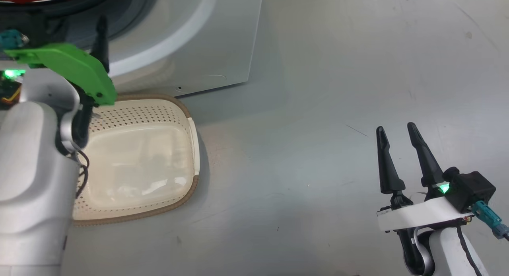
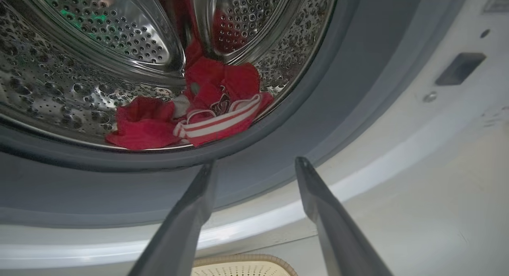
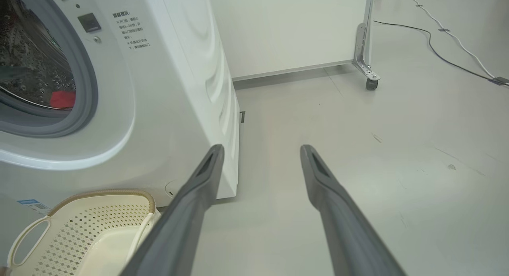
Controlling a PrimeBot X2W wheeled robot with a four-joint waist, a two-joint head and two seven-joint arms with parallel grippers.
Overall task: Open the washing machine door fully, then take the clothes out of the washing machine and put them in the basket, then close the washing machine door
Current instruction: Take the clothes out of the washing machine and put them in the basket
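The white washing machine (image 3: 159,89) stands with its mouth uncovered; the washing machine door is out of view. Red clothes (image 2: 199,109) with white stripes lie at the front bottom of the steel drum (image 2: 79,69). My left gripper (image 2: 254,162) is open and empty, just outside the grey rubber ring (image 2: 278,148), pointing at the clothes. The cream basket (image 1: 191,148) sits on the floor in front of the machine with nothing in it. Off to the right my right gripper (image 1: 396,127) hangs open and empty over bare floor, well apart from the machine.
My left forearm (image 1: 32,168) and its green part (image 1: 67,65) cover the basket's left side. A white panel on a caster (image 3: 372,84) stands behind the machine, and a cable (image 3: 437,33) runs across the far floor. Grey floor (image 1: 318,109) spreads to the right.
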